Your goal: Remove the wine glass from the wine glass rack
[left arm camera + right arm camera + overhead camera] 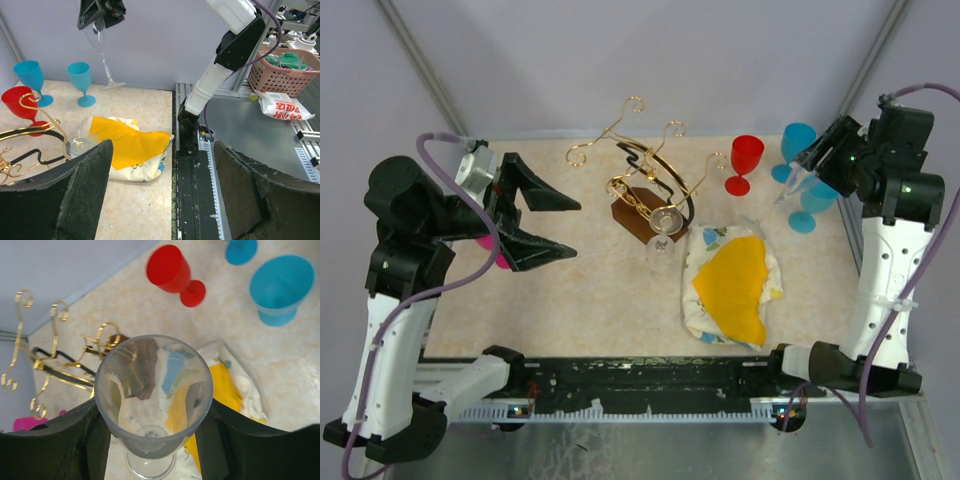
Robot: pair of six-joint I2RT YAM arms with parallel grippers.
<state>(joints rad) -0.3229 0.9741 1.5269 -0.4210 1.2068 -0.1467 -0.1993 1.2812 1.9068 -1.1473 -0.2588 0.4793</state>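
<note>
Two clear glasses were seen: one wine glass [152,375] was clamped in the right gripper [808,163], well right of the wine glass rack [632,212], stem slanting down; a hanging glass [660,252] was found on the rack, judged nearer the left gripper [570,228], fingers apart

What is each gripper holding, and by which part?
The right gripper grips a clear wine glass by its bowl, stem free. The left gripper is open and empty.

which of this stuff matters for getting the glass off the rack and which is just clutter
job: rack, held clear glass, right end effector, clear glass at rack
clutter: red glass, blue glasses, yellow cloth
</note>
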